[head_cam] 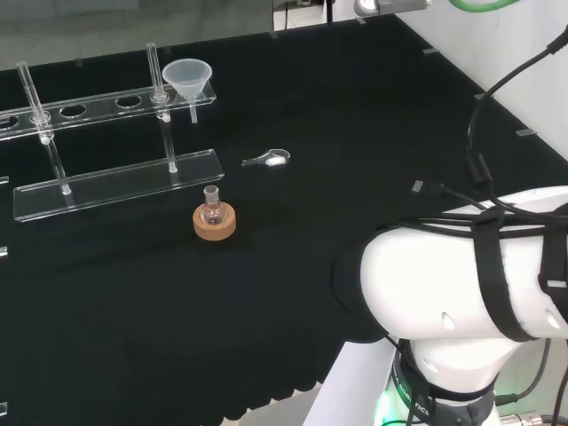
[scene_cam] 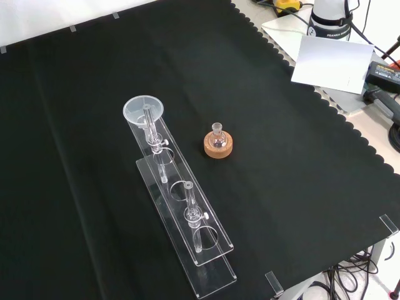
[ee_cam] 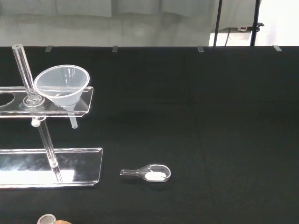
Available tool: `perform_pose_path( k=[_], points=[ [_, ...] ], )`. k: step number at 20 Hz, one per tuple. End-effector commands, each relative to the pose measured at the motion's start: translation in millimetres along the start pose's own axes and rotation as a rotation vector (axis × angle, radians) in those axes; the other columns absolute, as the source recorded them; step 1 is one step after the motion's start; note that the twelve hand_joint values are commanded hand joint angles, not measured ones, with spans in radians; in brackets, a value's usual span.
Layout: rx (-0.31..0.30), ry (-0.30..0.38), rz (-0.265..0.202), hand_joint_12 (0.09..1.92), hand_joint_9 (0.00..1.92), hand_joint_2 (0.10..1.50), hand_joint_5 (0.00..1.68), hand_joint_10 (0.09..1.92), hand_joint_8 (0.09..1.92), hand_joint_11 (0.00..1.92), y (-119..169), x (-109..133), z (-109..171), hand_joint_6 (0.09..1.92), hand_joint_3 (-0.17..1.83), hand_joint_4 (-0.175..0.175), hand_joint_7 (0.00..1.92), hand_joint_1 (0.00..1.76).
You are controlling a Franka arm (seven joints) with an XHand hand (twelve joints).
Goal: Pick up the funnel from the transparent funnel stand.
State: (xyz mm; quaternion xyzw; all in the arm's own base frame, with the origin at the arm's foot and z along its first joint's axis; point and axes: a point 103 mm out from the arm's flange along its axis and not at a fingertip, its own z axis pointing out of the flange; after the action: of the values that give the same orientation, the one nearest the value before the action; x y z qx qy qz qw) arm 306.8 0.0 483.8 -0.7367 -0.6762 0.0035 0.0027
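A clear plastic funnel (head_cam: 188,78) sits upright in the end hole of the transparent funnel stand (head_cam: 115,182), its stem hanging below the upper shelf. In the front view the funnel (scene_cam: 143,111) is at the far end of the stand (scene_cam: 215,275). In the wrist view the funnel (ee_cam: 62,85) rests at the shelf end of the stand (ee_cam: 28,168), some way off from the camera. Two clear upright posts carry the shelf. The shelf's other holes look empty.
A small round flask on a cork ring (head_cam: 214,217) stands just in front of the stand, also seen in the front view (scene_cam: 218,142). A clear scoop with white powder (head_cam: 271,161) lies on the cloth to the right. The arm's white link (head_cam: 461,293) fills the lower right.
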Motion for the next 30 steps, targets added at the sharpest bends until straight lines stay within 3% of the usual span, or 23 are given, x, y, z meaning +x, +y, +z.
perform_pose_path(
  k=[1,5,6,7,13,21,30],
  points=[
    [-0.010,-0.015,0.002,1.34,0.21,1.12,0.24,0.59,0.48,0.11,0.9,-2.3,-0.2,0.09,0.37,0.026,0.02,0.08],
    [-0.010,-0.028,-0.006,1.36,0.17,1.19,0.24,0.59,0.44,0.05,3.2,-6.4,-0.4,0.09,0.38,0.036,0.00,0.00],
    [-0.004,0.019,-0.098,1.36,0.17,1.19,0.24,0.59,0.44,0.04,3.9,-5.1,0.5,0.09,0.38,0.036,0.00,0.00],
    [0.003,0.018,-0.115,1.36,0.17,1.19,0.24,0.59,0.44,0.04,3.6,-2.1,2.0,0.09,0.38,0.036,0.00,0.00],
    [0.040,0.019,-0.108,1.36,0.16,1.20,0.24,0.59,0.44,0.04,17.0,37.5,18.9,0.09,0.37,0.036,0.00,0.00],
    [0.072,0.061,-0.089,1.37,0.17,1.20,0.24,0.60,0.44,0.04,52.0,22.1,32.1,0.09,0.37,0.036,0.00,0.00],
    [0.149,0.084,-0.123,1.38,0.18,1.16,0.21,0.62,0.46,0.04,113.5,22.6,64.0,0.09,0.32,0.030,0.01,0.08]
  ],
)
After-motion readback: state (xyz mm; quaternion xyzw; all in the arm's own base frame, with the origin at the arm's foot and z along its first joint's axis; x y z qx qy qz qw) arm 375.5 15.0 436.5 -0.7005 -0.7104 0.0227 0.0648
